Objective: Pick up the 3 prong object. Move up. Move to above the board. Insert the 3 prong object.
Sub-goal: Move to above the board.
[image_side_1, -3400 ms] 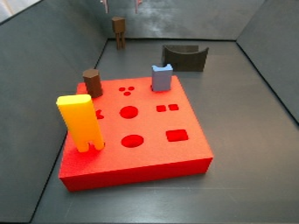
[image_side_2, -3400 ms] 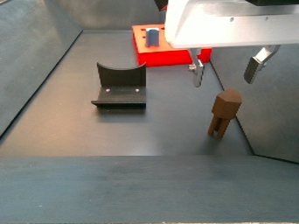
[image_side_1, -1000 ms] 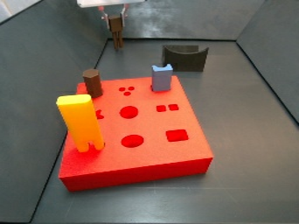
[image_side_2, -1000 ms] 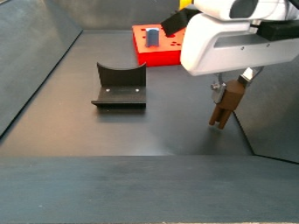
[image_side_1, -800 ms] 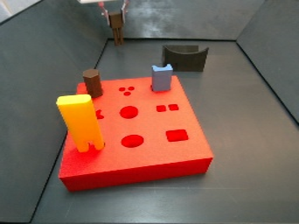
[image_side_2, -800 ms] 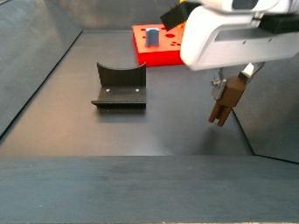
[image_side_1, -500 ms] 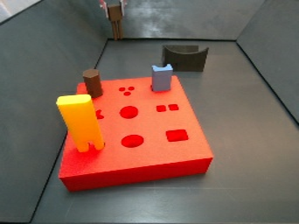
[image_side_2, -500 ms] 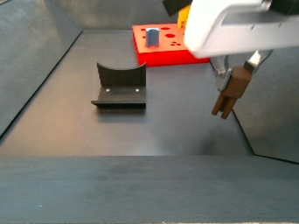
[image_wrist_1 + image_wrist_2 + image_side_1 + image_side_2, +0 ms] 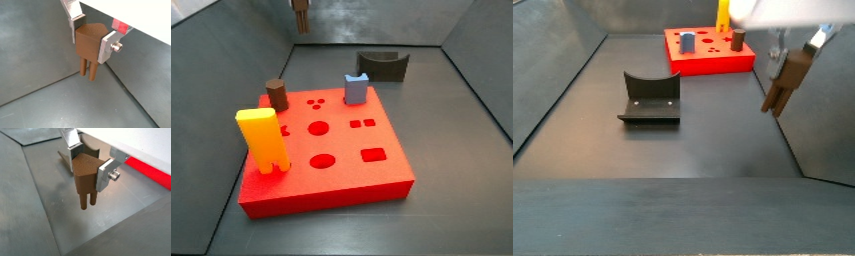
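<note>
My gripper (image 9: 92, 40) is shut on the 3 prong object (image 9: 89, 48), a slim brown block with thin prong legs hanging below the fingers (image 9: 109, 44). Both wrist views show the silver plates clamping its upper sides (image 9: 83, 175). In a side view the 3 prong object (image 9: 787, 85) hangs slightly tilted, well above the dark floor by the right wall, with the gripper (image 9: 796, 52) mostly cut off above. It is at the far back, high up (image 9: 299, 17), away from the red board (image 9: 345, 142), which also shows in the distance (image 9: 714, 65).
On the board stand a yellow two-legged block (image 9: 262, 140), a dark-brown cylinder (image 9: 277, 94) and a blue block (image 9: 356, 89). The fixture (image 9: 382, 65) (image 9: 649, 98) stands on the floor behind the board. Grey walls enclose the floor.
The gripper closed on the 3 prong object and has lifted it off the floor; it keeps rising, now near the frame's upper edge in a side view.
</note>
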